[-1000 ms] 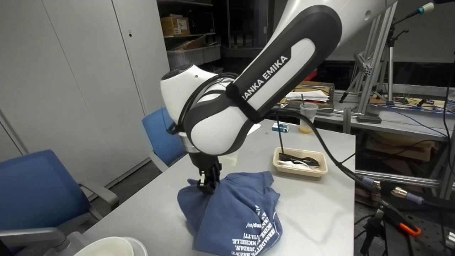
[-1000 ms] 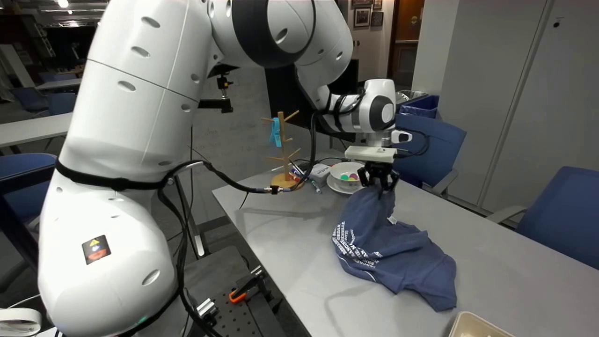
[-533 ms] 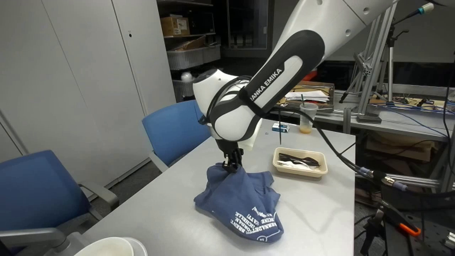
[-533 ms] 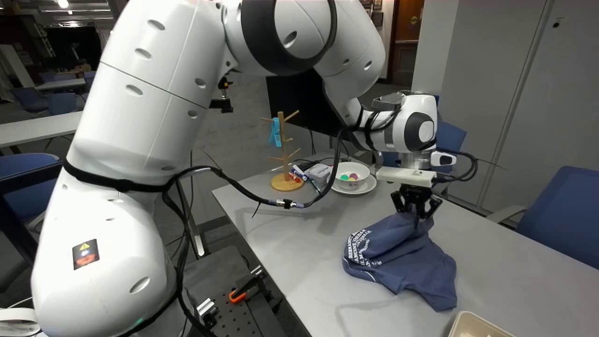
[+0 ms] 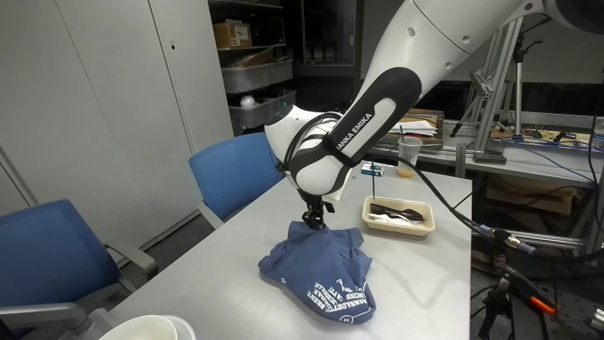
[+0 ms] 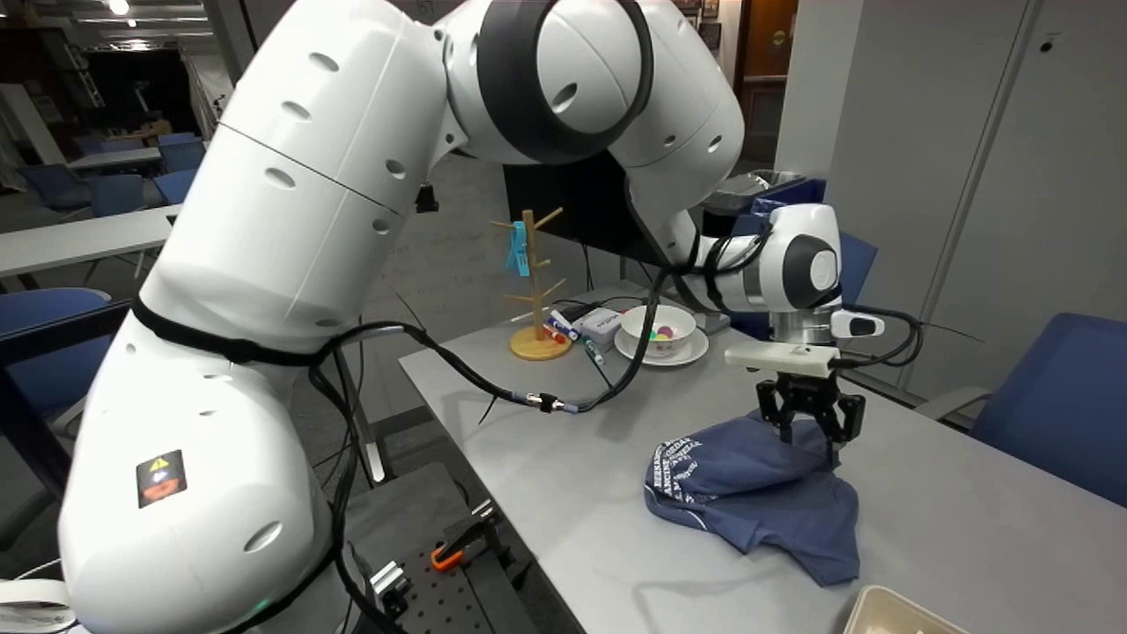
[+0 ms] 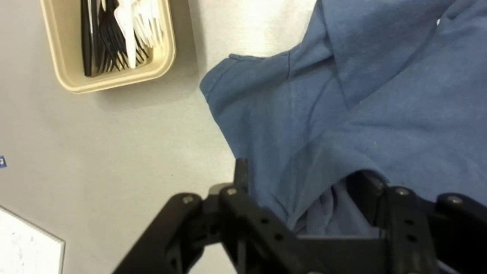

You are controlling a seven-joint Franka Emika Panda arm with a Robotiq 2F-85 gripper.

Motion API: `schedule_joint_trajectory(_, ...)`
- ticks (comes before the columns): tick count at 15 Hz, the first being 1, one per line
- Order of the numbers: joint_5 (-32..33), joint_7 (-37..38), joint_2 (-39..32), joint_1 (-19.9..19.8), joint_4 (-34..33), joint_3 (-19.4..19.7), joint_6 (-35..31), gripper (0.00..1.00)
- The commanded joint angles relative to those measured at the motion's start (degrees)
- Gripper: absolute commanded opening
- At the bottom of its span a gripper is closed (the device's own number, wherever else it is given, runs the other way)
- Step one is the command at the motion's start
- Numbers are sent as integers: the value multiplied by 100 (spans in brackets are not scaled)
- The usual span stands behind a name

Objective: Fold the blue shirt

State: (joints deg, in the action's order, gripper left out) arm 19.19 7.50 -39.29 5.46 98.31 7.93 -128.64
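White arm (image 6: 352,141) arched; pincer (image 6: 808,445) (parted) downward at shirt (image 5: 323,269).

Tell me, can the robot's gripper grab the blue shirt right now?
Probably yes: the gripper is open, the wrist view shows the blue shirt between its spread fingers, and nothing else seems in the way.

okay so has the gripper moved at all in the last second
Yes. In both exterior views the gripper has shifted toward the tray, which has stayed put.
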Motion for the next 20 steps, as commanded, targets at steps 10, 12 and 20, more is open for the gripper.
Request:
schedule_joint_trajectory(10, 659, 955, 373, 680, 143, -153, -57, 100)
schedule_joint_trajectory(12, 619, 920, 178, 718, 38, -290, -16, 100)
schedule_joint_trajectory(20, 602, 1011, -629, 1113, -376, -444, 296, 89)
